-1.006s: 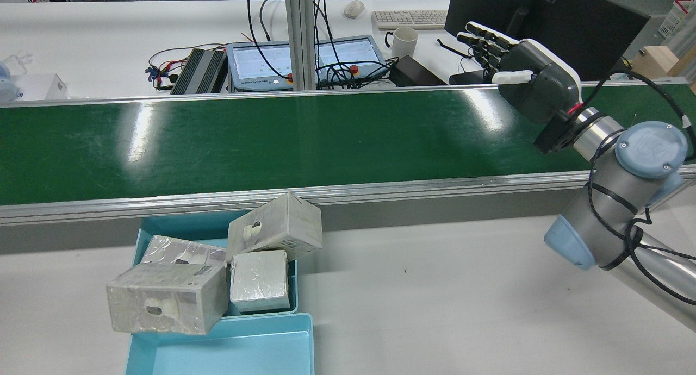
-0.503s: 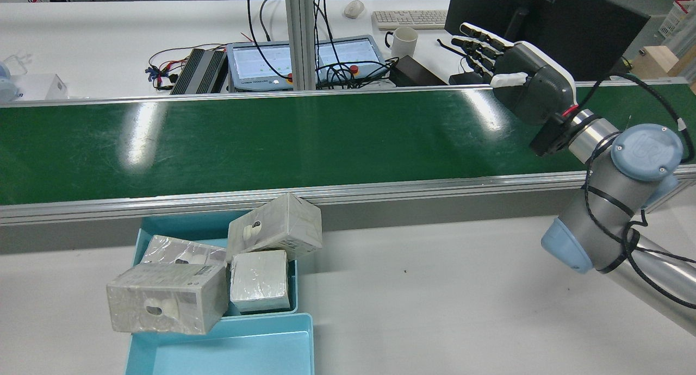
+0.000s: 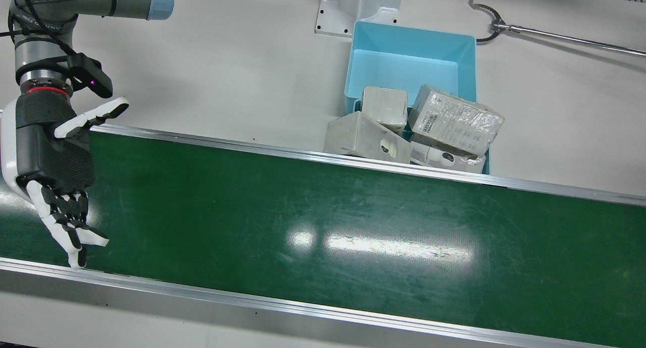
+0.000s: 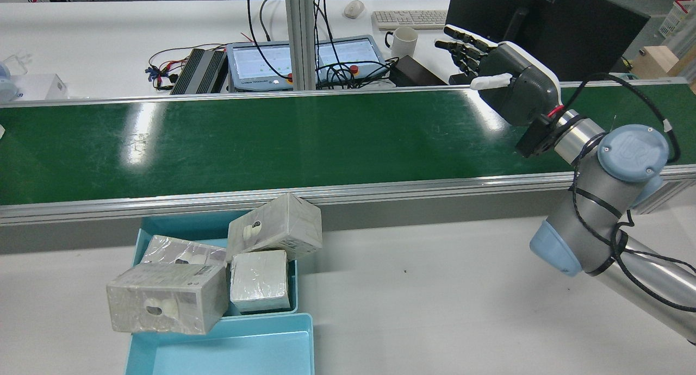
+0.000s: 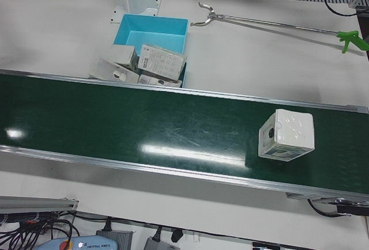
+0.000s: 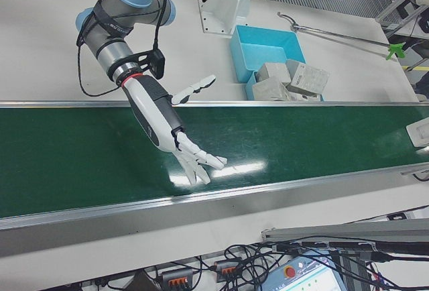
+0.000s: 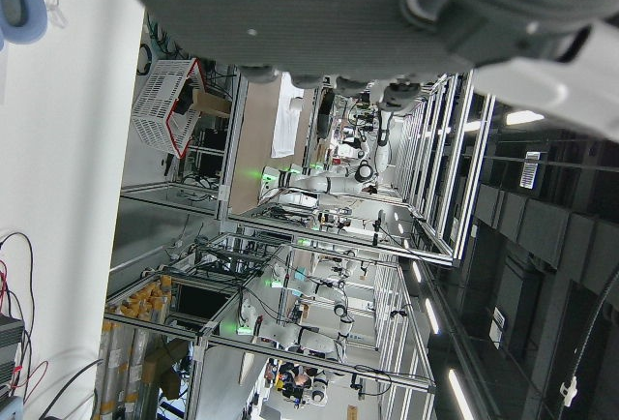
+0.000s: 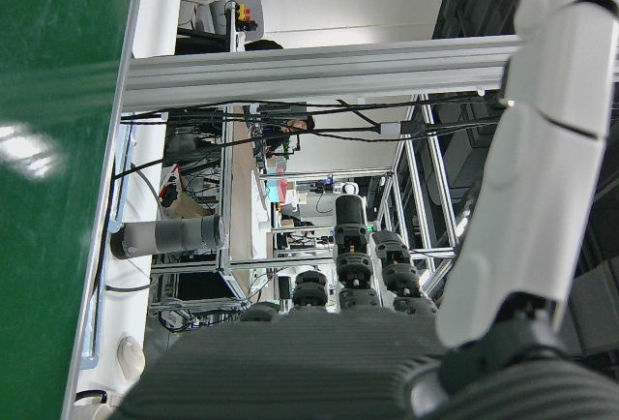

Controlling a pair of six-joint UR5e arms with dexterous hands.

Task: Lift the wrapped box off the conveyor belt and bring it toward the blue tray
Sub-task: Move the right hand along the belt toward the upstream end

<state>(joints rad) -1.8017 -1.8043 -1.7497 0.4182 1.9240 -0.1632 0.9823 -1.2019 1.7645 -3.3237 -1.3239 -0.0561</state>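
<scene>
- While the wrapped box (image 5: 286, 135) sits on the green conveyor belt (image 5: 144, 123), no robot hand is touching it. It is near the end of the belt on the robot's left side. Only the left-front view shows all of it.
- The box looks almost as wide as it is long, so I cannot pick out a long side. It sits a little turned on the belt. One side has a dark round spot.
- From the box, the blue tray (image 3: 404, 68) lies further along the belt toward the middle. It is just past the belt's edge on the robot's side, on the white surface (image 3: 227, 60).
- The part of the tray next to the belt is piled with other wrapped boxes (image 3: 454, 118). The part further back is bare.
- The right robot hand (image 3: 55, 166) is at the other end of the belt, well apart from the box. The tray lies between them. I think this hand has to cross most of the belt to reach the box.
- This hand hangs just over the belt. Its fingers are straight and spread, and they point across to the far edge. Its thumb sticks out to the side, and it holds nothing.
- The left robot hand (image 7: 368, 4) shows only as a grey strip at the top of its own view, which looks out at the room. I cannot tell if its fingers are spread or closed, or where it is.
- The box lies on the left arm's half, so I guess that arm has the shorter way to it.
</scene>
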